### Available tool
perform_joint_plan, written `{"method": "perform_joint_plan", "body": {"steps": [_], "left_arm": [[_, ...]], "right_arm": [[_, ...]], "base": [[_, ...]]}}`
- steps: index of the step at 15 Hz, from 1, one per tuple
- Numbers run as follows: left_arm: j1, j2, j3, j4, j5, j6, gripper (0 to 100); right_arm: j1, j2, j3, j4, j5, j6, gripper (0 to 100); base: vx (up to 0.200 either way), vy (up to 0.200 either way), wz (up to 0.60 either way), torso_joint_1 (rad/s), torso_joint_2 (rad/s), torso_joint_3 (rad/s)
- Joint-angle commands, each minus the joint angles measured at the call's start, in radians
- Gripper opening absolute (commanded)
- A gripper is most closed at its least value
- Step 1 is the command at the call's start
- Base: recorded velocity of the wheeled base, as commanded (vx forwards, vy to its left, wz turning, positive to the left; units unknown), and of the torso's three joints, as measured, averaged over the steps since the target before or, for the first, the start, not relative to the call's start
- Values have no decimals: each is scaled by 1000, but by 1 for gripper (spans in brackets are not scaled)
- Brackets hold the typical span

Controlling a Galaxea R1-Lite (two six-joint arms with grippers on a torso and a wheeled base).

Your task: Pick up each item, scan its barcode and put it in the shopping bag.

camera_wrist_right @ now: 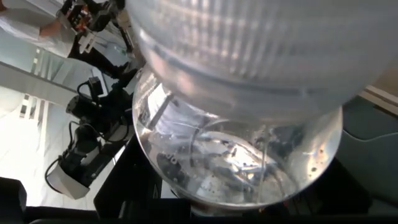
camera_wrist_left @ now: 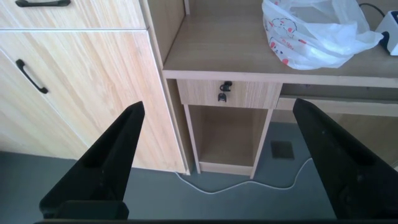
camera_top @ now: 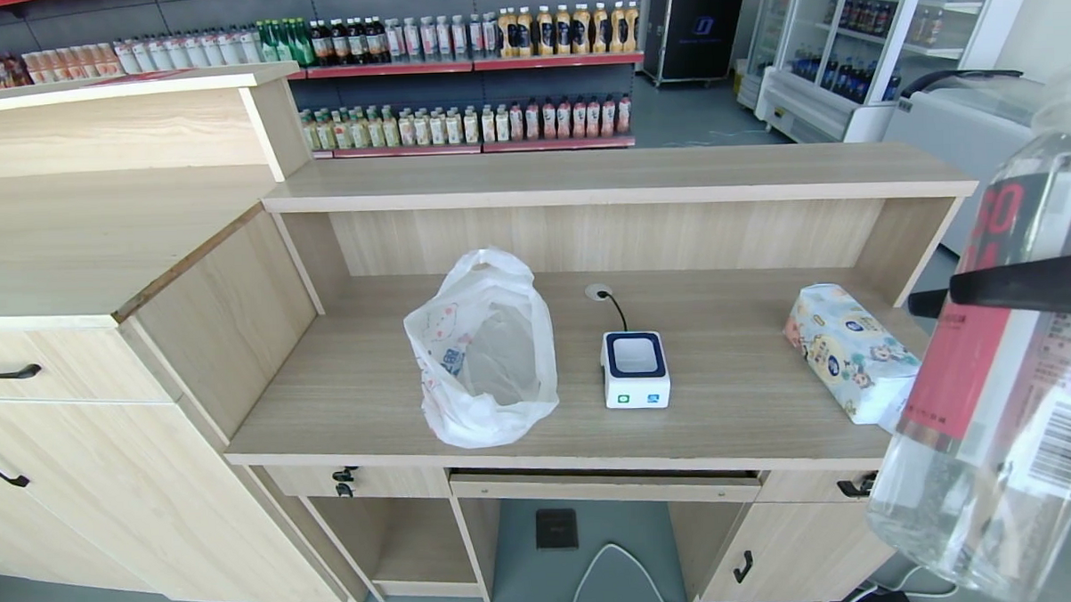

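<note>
Head view. The table [camera_top: 736,436] carries, from the robot's left to its right, a white shopping bag [camera_top: 482,356] standing open, a small white scanner [camera_top: 635,369] with its cable [camera_top: 619,311] running to the back, and a printed tissue pack [camera_top: 849,352] lying on its side. The three stand apart from one another. A clear bottle [camera_top: 1002,392] with a red label is held aloft at the robot's right, tilted, close to the camera and overlapping the near end of the tissue pack. Its barcode [camera_top: 1062,447] faces the camera. The right gripper [camera_top: 954,295] is closed around the bottle, one black finger [camera_top: 1034,285] crossing the label.

Left wrist view. The left gripper [camera_wrist_left: 217,106] is spread wide, with nothing between its fingers. It is held higher than the table top, in front of the table's left end. Beyond it are a keyed drawer [camera_wrist_left: 227,93], a cabinet [camera_wrist_left: 81,93], the shopping bag [camera_wrist_left: 317,34] and a corner of the scanner [camera_wrist_left: 390,31].

Right wrist view. The bottle [camera_wrist_right: 249,93] is seen from very close, ribbed wall and rounded clear body.
</note>
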Motion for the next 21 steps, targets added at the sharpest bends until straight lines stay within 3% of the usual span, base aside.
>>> {"method": "perform_joint_plan", "body": {"steps": [1,5,8,9,10,12,13,14,16,21], "left_arm": [[0,0,0,0,0,0,100],[0,0,0,0,0,0,100],[0,0,0,0,0,0,100],[0,0,0,0,0,0,100],[0,0,0,0,0,0,100],[0,0,0,0,0,0,100],[0,0,0,0,0,0,100],[0,0,0,0,0,0,100],[0,0,0,0,0,0,100],[0,0,0,0,0,0,100]], "right_arm": [[-2,4,0,-1,1,0,0],[-37,7,2,-7,-19,-30,0],[-238,93,17,-4,-269,-437,0],[-307,111,20,-16,-311,-514,0],[-415,139,31,-107,-306,-590,0],[-491,160,74,-248,-306,-593,0],[-525,163,98,-279,-308,-597,0],[-625,162,140,-294,-312,-633,0],[-734,163,160,-282,-314,-761,0],[-789,182,140,-285,-308,-781,0]], "base": [[0,0,0,0,0,0],[0,0,0,0,0,0],[0,0,0,0,0,0],[0,0,0,0,0,0],[0,0,0,0,0,0],[0,0,0,0,0,0],[0,0,0,0,0,0],[0,0,0,0,0,0],[0,0,0,0,0,0],[0,0,0,0,0,0]]}}
